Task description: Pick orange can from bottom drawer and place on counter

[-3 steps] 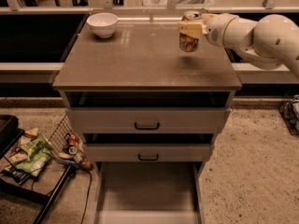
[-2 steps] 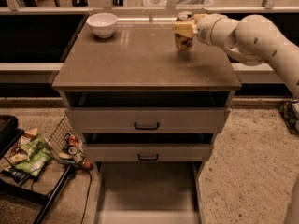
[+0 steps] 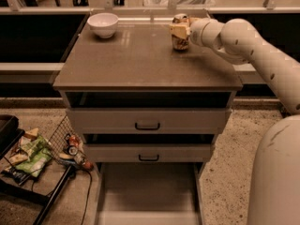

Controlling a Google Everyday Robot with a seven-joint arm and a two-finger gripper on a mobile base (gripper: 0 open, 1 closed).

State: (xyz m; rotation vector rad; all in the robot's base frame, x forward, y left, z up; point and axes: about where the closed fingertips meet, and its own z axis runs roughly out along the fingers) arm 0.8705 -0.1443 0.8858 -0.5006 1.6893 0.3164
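The orange can (image 3: 180, 42) stands upright at the back right of the counter (image 3: 140, 60), its base on or just above the surface. My gripper (image 3: 180, 30) reaches in from the right and is opening around the can's upper half. A pale finger (image 3: 177, 31) lies across its front. The bottom drawer (image 3: 147, 191) is pulled out at the foot of the cabinet, and its grey floor shows nothing on it.
A white bowl (image 3: 103, 24) stands at the counter's back left. Two closed drawers with black handles (image 3: 147, 125) sit above the open one. A wire basket with snack bags and small cans (image 3: 42, 151) stands on the floor at the left. A shelf runs behind the counter.
My gripper has carried the can leftward and back over the counter and lowered it toward the surface. The arm has stretched further in from the right.
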